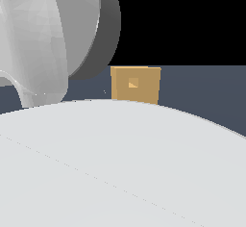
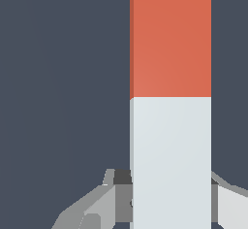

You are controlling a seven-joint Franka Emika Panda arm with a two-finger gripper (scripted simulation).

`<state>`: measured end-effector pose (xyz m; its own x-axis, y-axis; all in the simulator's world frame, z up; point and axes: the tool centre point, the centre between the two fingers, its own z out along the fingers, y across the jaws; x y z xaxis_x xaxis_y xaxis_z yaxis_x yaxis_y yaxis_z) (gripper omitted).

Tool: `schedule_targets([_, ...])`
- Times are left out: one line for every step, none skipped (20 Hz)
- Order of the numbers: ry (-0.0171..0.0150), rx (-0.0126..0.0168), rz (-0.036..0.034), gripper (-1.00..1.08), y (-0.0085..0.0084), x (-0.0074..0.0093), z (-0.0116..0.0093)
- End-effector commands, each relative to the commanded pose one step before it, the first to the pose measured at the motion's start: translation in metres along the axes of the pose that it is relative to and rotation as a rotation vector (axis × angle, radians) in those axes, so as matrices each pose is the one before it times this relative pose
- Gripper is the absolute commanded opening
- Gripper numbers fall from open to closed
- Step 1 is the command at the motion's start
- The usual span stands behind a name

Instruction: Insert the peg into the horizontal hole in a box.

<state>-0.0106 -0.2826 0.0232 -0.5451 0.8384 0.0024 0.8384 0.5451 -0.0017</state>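
No readable text, labels, brands, numbers or signs in either view. Surfaces checked: the box (image 1: 135,84) has plain tan faces, unmarked around the hole (image 1: 133,82); the peg (image 2: 170,39) is plain orange-red over a plain pale section, with no printing on either.
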Motion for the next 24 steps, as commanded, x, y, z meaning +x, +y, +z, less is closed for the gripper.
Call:
schedule_targets([-0.00168,-0.00162,0.01505,-1.00,0.00961,0.01207,-0.00553])
schedule_targets([-0.00001,-0.00002,0.00778,-1.00,0.00403,0.00579,-0.00207])
schedule_targets([-0.00001,-0.00002,0.00832,-1.00,0.00432,0.00619,-0.00222])
schedule_targets([-0.00001,-0.00002,0.00882,-1.00,0.00461,0.00659,-0.00236])
schedule_targets([-0.00001,-0.00002,0.00937,-1.00,0.00487,0.00695,-0.00250])
schedule_targets([-0.00001,-0.00003,0.00984,-1.00,0.00517,0.00733,-0.00263])
schedule_targets([-0.00001,-0.00003,0.01033,-1.00,0.00544,0.00770,-0.00277])
schedule_targets([-0.00001,-0.00003,0.01079,-1.00,0.00570,0.00803,-0.00290])
schedule_targets([-0.00001,-0.00003,0.01090,-1.00,0.00577,0.00811,-0.00293])
schedule_targets([-0.00001,-0.00002,0.01087,-1.00,0.00579,0.00810,-0.00293])
schedule_targets([-0.00001,-0.00002,0.01087,-1.00,0.00579,0.00807,-0.00293])
schedule_targets([-0.00001,-0.00002,0.01081,-1.00,0.00580,0.00806,-0.00293])
schedule_targets([-0.00001,-0.00002,0.01076,-1.00,0.00579,0.00802,-0.00292])
schedule_targets([-0.00001,-0.00002,0.01072,-1.00,0.00578,0.00797,-0.00291])
schedule_targets([-0.00001,-0.00001,0.01065,-1.00,0.00579,0.00795,-0.00290])
schedule_targets([-0.00002,-0.00001,0.01063,-1.00,0.00579,0.00791,-0.00290])
schedule_targets([-0.00002,-0.00001,0.01061,-1.00,0.00580,0.00789,-0.00290])
schedule_targets([-0.00002,-0.00001,0.01059,-1.00,0.00582,0.00787,-0.00290])
schedule_targets([-0.00002,-0.00001,0.01059,-1.00,0.00584,0.00786,-0.00290])
schedule_targets([-0.00003,0.00000,0.01059,-1.00,0.00586,0.00785,-0.00291])
schedule_targets([-0.00003,0.00000,0.01059,-1.00,0.00590,0.00785,-0.00291])
schedule_targets([-0.00003,0.00000,0.01059,-1.00,0.00591,0.00781,-0.00291])
schedule_targets([-0.00003,0.00000,0.01054,-1.00,0.00593,0.00779,-0.00291])
schedule_targets([-0.00003,0.00000,0.01052,-1.00,0.00594,0.00773,-0.00290])
